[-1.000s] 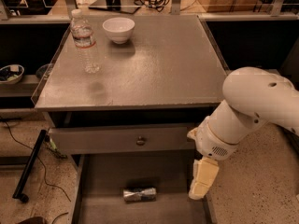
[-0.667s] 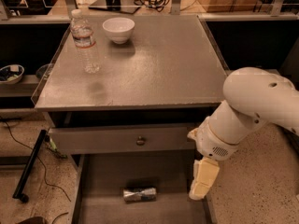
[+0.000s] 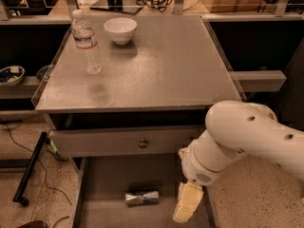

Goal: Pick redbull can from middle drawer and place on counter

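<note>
The redbull can [image 3: 142,197] lies on its side on the floor of the open middle drawer [image 3: 102,194], near the middle. My gripper [image 3: 186,204] hangs from the white arm over the drawer's right part, a little right of the can and apart from it. The counter [image 3: 161,65] is the grey speckled top above the drawer.
A clear water bottle [image 3: 86,42] and a white bowl [image 3: 120,30] stand at the counter's back left. A closed drawer front with a round knob [image 3: 142,143] sits above the open drawer. A black bar and cables [image 3: 29,172] lie on the floor at left.
</note>
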`<state>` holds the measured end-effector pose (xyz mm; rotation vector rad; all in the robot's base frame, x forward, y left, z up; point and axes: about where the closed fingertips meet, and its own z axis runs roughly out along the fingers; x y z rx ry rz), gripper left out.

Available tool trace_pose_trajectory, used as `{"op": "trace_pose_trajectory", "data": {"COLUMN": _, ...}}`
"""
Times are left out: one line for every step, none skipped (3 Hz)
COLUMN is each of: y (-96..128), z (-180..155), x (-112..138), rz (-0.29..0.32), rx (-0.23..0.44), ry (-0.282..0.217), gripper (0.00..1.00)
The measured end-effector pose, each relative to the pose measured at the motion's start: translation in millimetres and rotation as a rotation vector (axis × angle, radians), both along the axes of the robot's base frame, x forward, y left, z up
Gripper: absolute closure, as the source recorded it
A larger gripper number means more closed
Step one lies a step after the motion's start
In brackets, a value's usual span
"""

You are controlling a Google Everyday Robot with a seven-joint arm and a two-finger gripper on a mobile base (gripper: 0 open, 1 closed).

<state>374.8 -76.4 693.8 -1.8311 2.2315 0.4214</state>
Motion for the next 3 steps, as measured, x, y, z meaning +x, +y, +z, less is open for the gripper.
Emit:
{"op": "trace_pose_trajectory", "data": {"y": 0.5, "z": -0.9, "x": 0.2, "rz": -0.001, "rx": 0.001, "ry": 0.002, "gripper": 0.0}}
{"op": "trace_pose_trajectory", "data": {"y": 15.7, "z": -18.3, "x": 8.7, "rz": 0.004, "rx": 0.019, "ry": 0.02, "gripper": 0.0}}
{"op": "trace_pose_trajectory", "data": {"y": 31.7, "z": -50.9, "x": 27.8, "rz": -0.003, "rx": 0.045, "ry": 0.063, "gripper": 0.0}}
